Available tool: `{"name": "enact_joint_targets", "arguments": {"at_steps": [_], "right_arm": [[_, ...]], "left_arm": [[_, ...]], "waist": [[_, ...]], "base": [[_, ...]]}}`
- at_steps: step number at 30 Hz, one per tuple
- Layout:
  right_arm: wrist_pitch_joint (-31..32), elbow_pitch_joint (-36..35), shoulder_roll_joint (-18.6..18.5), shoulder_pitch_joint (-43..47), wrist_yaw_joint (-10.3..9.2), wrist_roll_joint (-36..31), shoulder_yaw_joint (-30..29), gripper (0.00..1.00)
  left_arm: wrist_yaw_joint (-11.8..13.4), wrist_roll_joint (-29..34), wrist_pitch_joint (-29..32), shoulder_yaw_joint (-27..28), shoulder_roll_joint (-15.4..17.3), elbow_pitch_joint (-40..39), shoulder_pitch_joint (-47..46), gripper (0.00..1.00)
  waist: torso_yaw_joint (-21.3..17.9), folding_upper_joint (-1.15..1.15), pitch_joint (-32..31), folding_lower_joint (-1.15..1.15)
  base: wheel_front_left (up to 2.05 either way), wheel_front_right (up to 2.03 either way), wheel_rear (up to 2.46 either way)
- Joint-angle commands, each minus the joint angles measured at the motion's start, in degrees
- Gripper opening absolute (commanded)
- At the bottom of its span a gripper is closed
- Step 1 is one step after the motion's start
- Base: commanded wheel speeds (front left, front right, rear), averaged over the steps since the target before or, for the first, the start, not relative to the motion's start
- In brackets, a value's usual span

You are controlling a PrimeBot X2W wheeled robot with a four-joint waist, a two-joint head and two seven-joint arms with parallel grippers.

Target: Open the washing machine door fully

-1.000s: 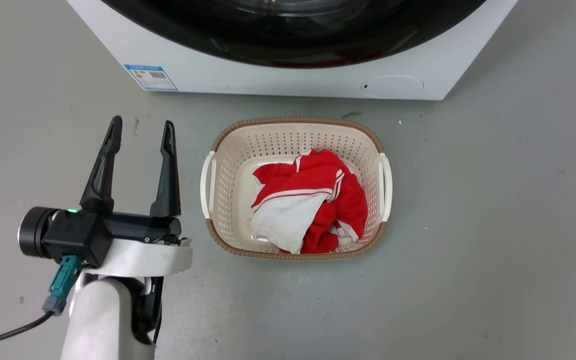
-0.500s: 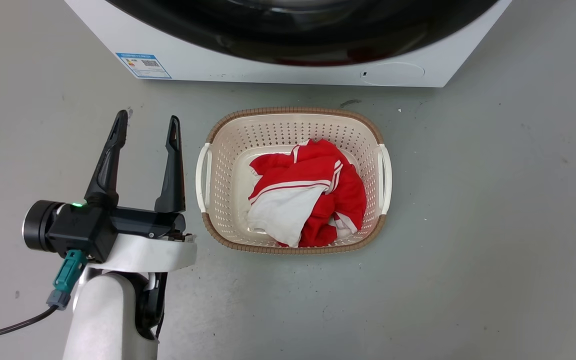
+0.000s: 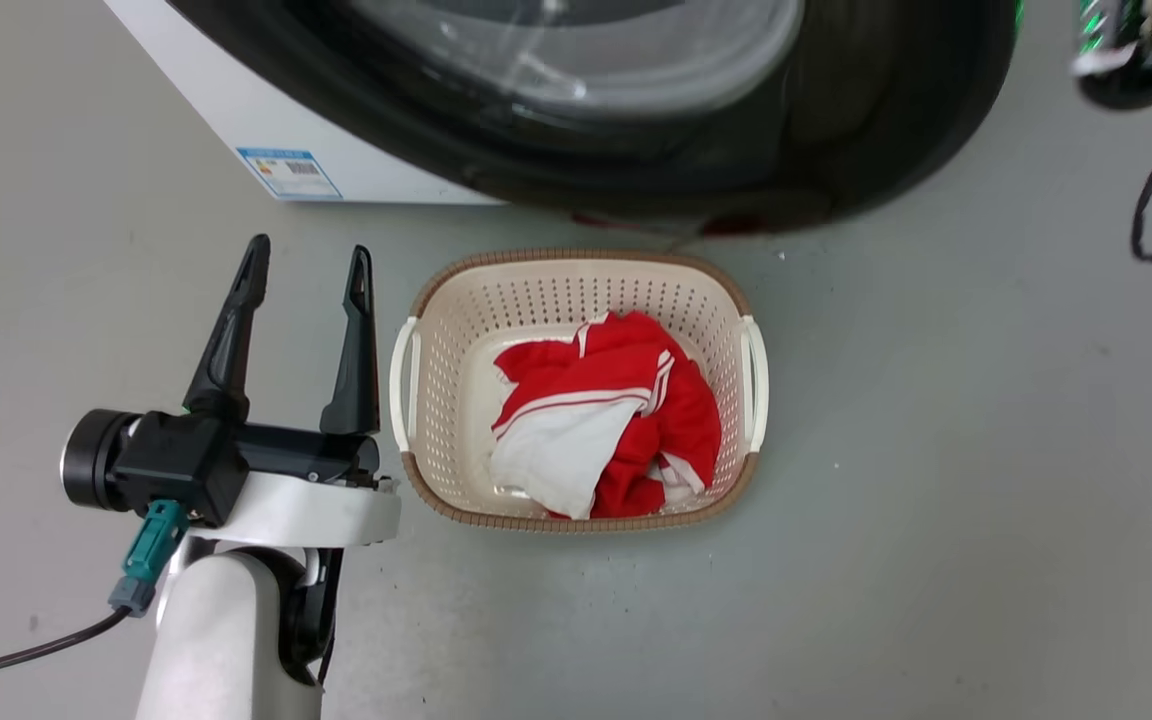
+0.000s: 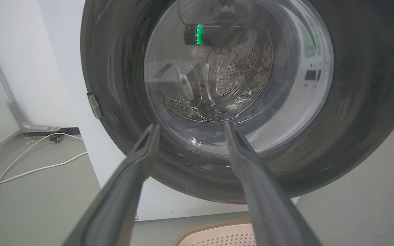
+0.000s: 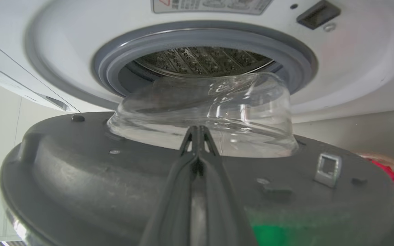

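Seemingly the right tool [image 5: 197, 130], fingers together, pushes the washing machine door [image 5: 80, 171] outward. Left tool [image 3: 310, 247] hangs wide, clear.

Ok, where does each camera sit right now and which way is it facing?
Head view: on the head, looking down at the floor, laundry basket and washing machine door; left gripper lower left, fingers apart.
Left wrist view: on the left wrist, looking along its fingers at the door's outer face.
Right wrist view: on the right wrist, looking along the right gripper's shut fingers, over the door's inner side, to the gasket and drum.
Shared: all three see the door; head and left wrist views also the basket.
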Motion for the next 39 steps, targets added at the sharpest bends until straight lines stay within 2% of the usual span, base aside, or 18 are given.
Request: {"name": "enact_joint_targets", "arguments": {"at_steps": [1,14,28,34,39], "right_arm": [[1.9,-0.9,1.1,2.4,0.0,0.5,0.6,0.0],[13.8,-9.9,4.2,16.9,0.0,3.3,2.9,0.0],[20.9,-23.4,8.1,33.4,0.0,7.4,9.6,0.0],[19.6,-30.6,8.2,39.0,0.0,10.5,16.2,0.0],[16.2,-34.9,8.1,41.7,0.0,13.8,21.5,0.0]], "left_arm": [[-0.1,0.1,-0.2,-0.1,0.0,0.4,0.8,1.0],[-0.1,0.4,-0.2,-0.3,-0.1,3.2,6.1,1.0],[1.0,-0.8,-0.2,-0.9,-0.1,4.9,11.2,1.0],[1.4,-1.5,-0.2,-2.0,-0.1,5.2,11.6,1.0],[1.5,-1.2,-0.2,-2.5,-0.1,5.2,11.8,1.0]], "waist": [[-0.2,0.0,-1.6,0.0],[-1.2,0.0,-11.2,0.0],[-0.4,0.0,-18.0,0.0],[1.2,0.0,-19.1,0.0],[1.7,0.0,-19.1,0.0]], "base": [[0.0,0.0,0.0],[0.0,0.0,0.0],[0.0,0.0,0.0],[0.0,0.0,0.0],[0.0,0.0,0.0]]}}
